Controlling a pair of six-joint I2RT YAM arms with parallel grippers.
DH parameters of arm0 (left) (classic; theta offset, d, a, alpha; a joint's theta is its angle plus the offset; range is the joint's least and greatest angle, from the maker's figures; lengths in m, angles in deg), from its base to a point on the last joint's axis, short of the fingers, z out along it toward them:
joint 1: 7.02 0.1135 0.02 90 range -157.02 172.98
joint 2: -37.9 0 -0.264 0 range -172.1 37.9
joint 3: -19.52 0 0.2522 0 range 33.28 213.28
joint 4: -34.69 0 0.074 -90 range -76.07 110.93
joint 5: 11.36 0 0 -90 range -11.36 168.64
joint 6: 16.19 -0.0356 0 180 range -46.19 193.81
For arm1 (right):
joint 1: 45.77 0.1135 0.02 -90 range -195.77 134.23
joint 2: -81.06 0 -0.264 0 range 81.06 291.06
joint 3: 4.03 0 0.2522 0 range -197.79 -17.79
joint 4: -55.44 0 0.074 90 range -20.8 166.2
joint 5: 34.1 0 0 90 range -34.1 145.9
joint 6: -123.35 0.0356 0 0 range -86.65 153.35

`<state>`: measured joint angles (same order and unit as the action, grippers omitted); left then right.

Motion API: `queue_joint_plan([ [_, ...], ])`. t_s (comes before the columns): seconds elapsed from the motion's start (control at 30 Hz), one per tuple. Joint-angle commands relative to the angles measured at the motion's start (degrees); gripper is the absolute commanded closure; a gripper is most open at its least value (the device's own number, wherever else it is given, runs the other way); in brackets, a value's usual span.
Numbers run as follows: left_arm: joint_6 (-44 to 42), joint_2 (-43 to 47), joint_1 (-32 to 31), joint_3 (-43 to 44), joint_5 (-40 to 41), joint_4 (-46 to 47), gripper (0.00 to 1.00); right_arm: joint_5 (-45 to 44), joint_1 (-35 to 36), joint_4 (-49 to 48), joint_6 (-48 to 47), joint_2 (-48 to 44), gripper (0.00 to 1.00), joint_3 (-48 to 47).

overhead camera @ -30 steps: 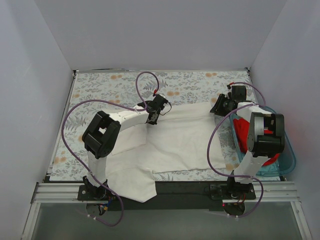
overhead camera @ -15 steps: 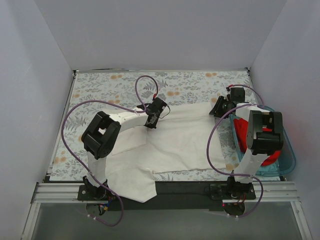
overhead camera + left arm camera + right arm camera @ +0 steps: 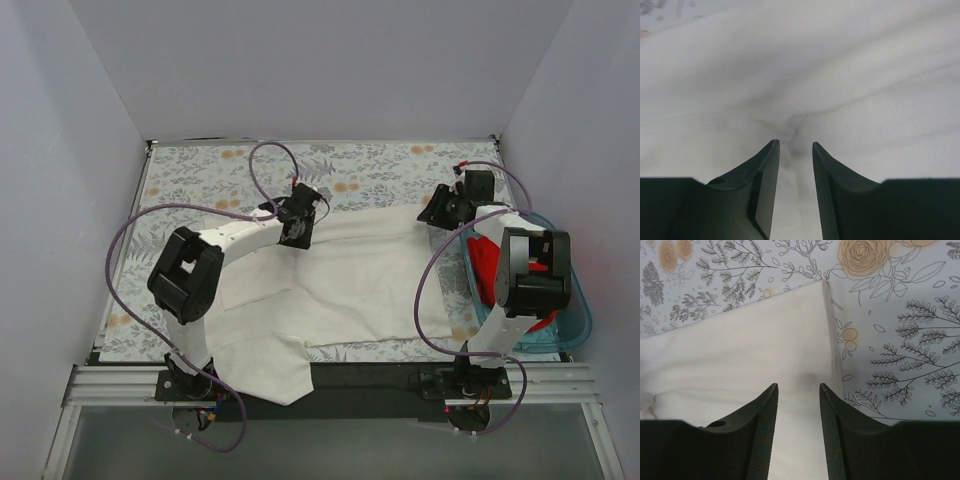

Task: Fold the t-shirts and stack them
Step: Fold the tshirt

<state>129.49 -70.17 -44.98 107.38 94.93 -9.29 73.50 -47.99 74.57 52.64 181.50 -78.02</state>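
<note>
Near edge: a flap of the white t-shirt [image 3: 350,280] hangs over the front of the counter [image 3: 200,170]; the rest lies spread across the middle, rumpled, not yet folded.
Right side: the red t-shirt [image 3: 484,262] sits bunched in the blue tub [image 3: 578,318], waiting its turn.
Left arm [image 3: 235,232]: reaches to the shirt's far edge near the middle. Its jaws stand a narrow gap apart with creases running into a pucker at their tips; I cannot tell whether they truly grip the cloth.
Right arm [image 3: 520,270]: its jaws are parted and released, low over the shirt's far right corner [image 3: 826,287], just inside the hem, with flat cloth between them.
Step in hand: probably taking both far points so the far edge can be drawn toward the near one.
Doing it well: close the right jaws on the hem itself, not on a single loose layer; confirm the left pinch; lift both together and level, keeping the edge taut so the fold lands square.
</note>
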Motion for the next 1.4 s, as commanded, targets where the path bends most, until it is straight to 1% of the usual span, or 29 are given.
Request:
queue_joint_plan([
  [0.0,4.9,10.5,8.4,-0.5,-0.6,2.2,0.68,4.3,0.6,-4.2,0.0,-1.8,0.54,-2.3],
  [0.07,7.7,11.7,12.8,-1.9,-1.0,3.1,0.69,6.5,1.1,-4.9,1.3,-0.6,0.54,-2.6],
  [0.1,8.4,12.1,17.2,-2.5,-1.2,3.5,0.69,6.9,1.2,-6.5,1.8,0.0,0.54,-2.8],
  [0.13,10.0,11.9,19.2,-3.8,-1.3,3.9,0.7,7.4,1.3,-7.5,2.2,0.5,0.54,-3.1],
  [0.17,10.8,11.7,23.1,-4.2,-1.9,4.5,0.72,7.7,1.3,-8.2,3.1,1.8,0.54,-3.3],
  [0.3,14.4,7.7,30.5,-5.6,-4.0,6.0,0.76,8.1,1.4,-9.6,4.9,5.3,0.54,-4.5],
  [0.37,15.6,5.8,33.1,-5.7,-5.3,6.6,0.78,7.8,1.4,-9.7,5.5,7.6,0.55,-5.3],
  [0.53,16.3,-1.8,35.1,-4.5,-5.7,7.0,0.81,5.8,1.3,-9.7,6.8,12.7,0.55,-7.8],
  [0.63,16.5,-4.9,35.9,-2.0,-5.6,6.9,0.82,5.0,1.3,-9.6,7.6,16.4,0.55,-10.7],
  [0.67,16.6,-7.2,36.6,-1.0,-5.8,6.7,0.82,4.6,1.3,-9.6,7.9,18.5,0.55,-11.7],
  [0.73,17.1,-10.0,37.2,3.0,-6.4,6.0,0.82,3.4,1.2,-9.4,8.7,20.7,0.53,-14.9],
  [0.77,17.3,-12.9,37.6,4.8,-6.6,5.2,0.82,3.1,1.0,-9.3,9.2,22.9,0.52,-16.2],
  [0.8,17.4,-14.3,37.7,8.3,-7.1,4.7,0.82,2.9,0.9,-8.7,9.5,24.2,0.51,-19.4],
  [0.9,17.3,-20.1,37.9,15.1,-8.0,2.5,0.81,3.0,0.5,-7.6,9.8,29.1,0.46,-25.1],
  [0.93,17.0,-21.7,37.9,19.7,-8.4,2.1,0.81,3.6,0.5,-7.1,9.8,30.2,0.44,-28.6],
  [0.97,16.9,-23.0,37.9,21.8,-9.1,1.7,0.81,4.2,0.5,-7.0,9.7,32.4,0.43,-30.6],
  [1.0,16.8,-25.8,37.9,26.2,-9.4,1.7,0.8,4.6,0.5,-7.1,9.6,33.5,0.41,-33.9],
  [1.03,16.7,-27.1,37.8,28.4,-10.0,1.5,0.8,5.2,0.5,-7.0,9.5,34.5,0.4,-33.9],
  [1.07,16.0,-28.4,37.9,31.0,-10.7,1.1,0.79,6.1,0.5,-7.0,9.5,36.2,0.4,-37.3],
  [1.13,15.4,-31.5,37.9,35.3,-12.0,0.3,0.73,7.3,0.5,-6.9,8.4,37.2,0.37,-40.4],
  [1.17,14.7,-31.8,37.9,38.7,-12.4,0.0,0.71,7.4,0.5,-6.7,7.9,37.2,0.36,-42.4],
  [1.2,14.6,-31.6,37.9,39.6,-13.2,0.1,0.67,7.5,0.5,-6.4,6.7,36.8,0.34,-43.4],
  [1.23,14.1,-29.9,37.9,40.0,-13.5,0.6,0.54,7.8,0.5,-6.2,6.1,36.4,0.31,-43.9],
  [1.27,13.8,-28.5,37.9,39.4,-13.7,2.1,0.48,8.1,0.5,-5.7,5.4,34.9,0.3,-44.7],
  [1.3,13.4,-26.9,37.9,38.6,-13.8,2.7,0.46,8.2,0.5,-5.5,4.7,33.9,0.29,-44.6],
  [1.33,13.4,-25.0,37.9,37.8,-14.1,3.1,0.41,8.1,0.5,-3.7,3.0,32.6,0.28,-44.3],
  [1.37,13.4,-21.3,37.9,37.0,-14.4,3.7,0.41,7.8,0.5,-3.2,2.1,29.7,0.27,-43.4],
])
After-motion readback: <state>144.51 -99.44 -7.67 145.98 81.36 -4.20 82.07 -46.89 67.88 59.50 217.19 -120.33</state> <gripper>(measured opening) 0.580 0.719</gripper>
